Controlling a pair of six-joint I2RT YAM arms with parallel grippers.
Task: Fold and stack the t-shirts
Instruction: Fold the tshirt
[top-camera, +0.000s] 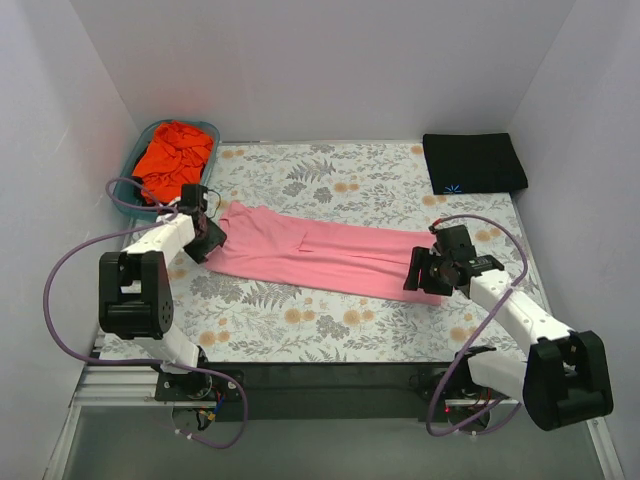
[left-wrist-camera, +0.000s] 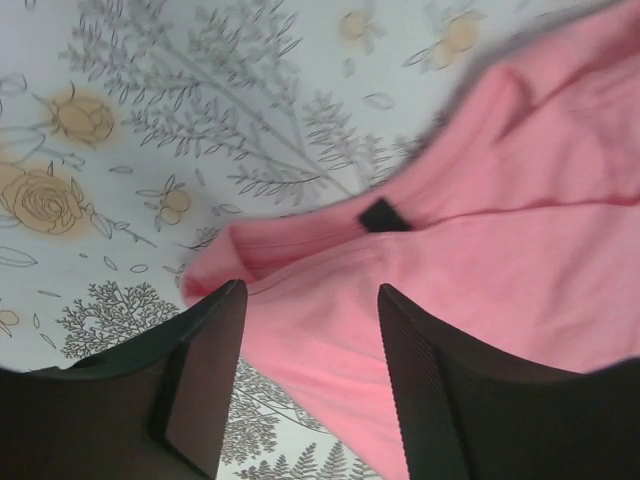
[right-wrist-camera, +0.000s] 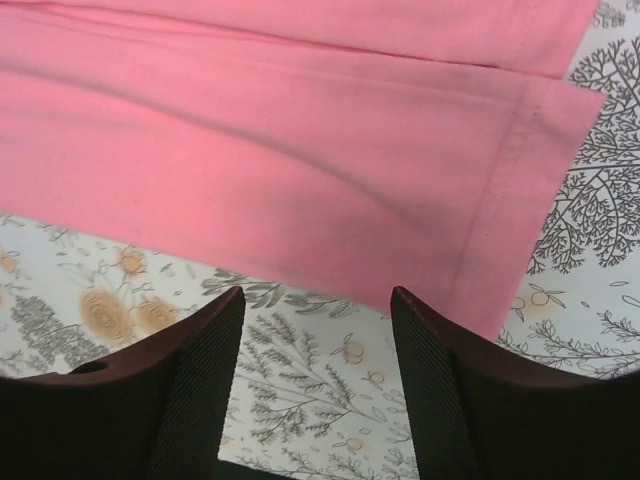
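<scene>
The pink tee (top-camera: 320, 250) lies as a long folded strip across the middle of the floral cloth (top-camera: 300, 320). The left gripper (top-camera: 212, 238) sits at its left end and the right gripper (top-camera: 418, 272) at its right end, both with jaws spread wide and gripping nothing. The black tee (top-camera: 474, 163) rests folded at the far right. The orange-red tee (top-camera: 175, 155) is heaped in the teal basket (top-camera: 207, 127) at the far left.
</scene>
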